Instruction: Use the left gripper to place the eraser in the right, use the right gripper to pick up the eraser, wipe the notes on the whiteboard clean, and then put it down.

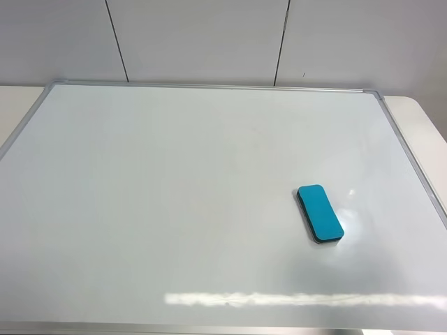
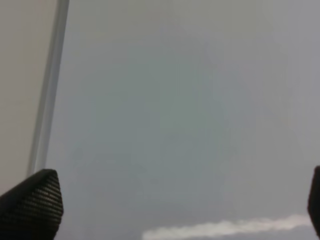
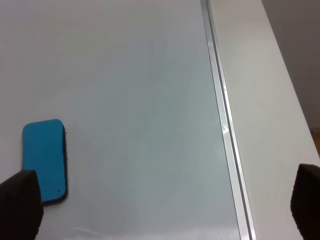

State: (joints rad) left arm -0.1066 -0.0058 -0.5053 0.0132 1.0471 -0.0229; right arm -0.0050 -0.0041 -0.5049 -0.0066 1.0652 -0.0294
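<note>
The eraser (image 1: 320, 213) lies flat, teal side up, on the whiteboard (image 1: 174, 209) at the lower right of the high frame, touched by nothing. Both tools are released, holding nothing: the left tool (image 2: 170, 200) hangs over bare board and the right tool (image 3: 162, 205) beside the eraser.

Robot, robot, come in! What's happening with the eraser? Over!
Both grippers open, holding nothing. Eraser lying flat on the whiteboard, right side. No red notes visible. Nothing in the way.
</note>
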